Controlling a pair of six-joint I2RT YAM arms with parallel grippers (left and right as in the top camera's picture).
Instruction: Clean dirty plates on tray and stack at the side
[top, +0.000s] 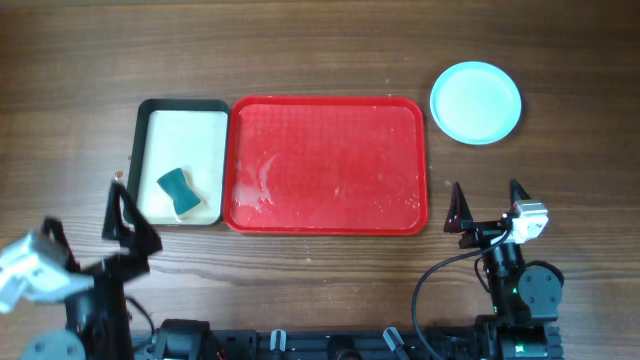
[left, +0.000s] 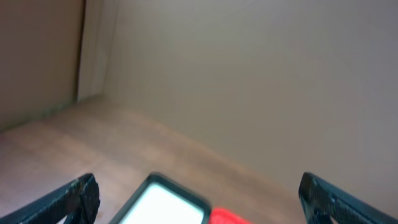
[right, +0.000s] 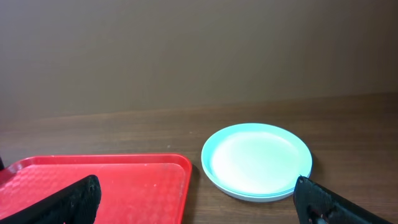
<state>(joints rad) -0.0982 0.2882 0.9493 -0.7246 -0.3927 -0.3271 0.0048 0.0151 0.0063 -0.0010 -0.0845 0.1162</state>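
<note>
Brown wood-grain counter (top: 320, 50) carries everything. Largest item is the red rectangular plastic tray with rounded corners (top: 330, 160), centre of the counter. Its floor is finely textured with pale, glossy smears toward the left side, and nothing lies on it. Just beside its left edge is a smaller cream rectangular tray with a black rim (top: 185, 135), smooth-floored. The round shallow pale blue plastic plates (top: 476, 102) are stacked on the bare counter off the red tray's far right corner, close to it but apart. The right wrist view shows layered rims, count unclear. A small teal sponge with pinched sides (top: 178, 190) lies in the cream tray's near half. The left tool (left: 198, 198) and right tool (top: 485, 200) both have black fingers spread wide apart, holding nothing, at the counter's near edge.
</note>
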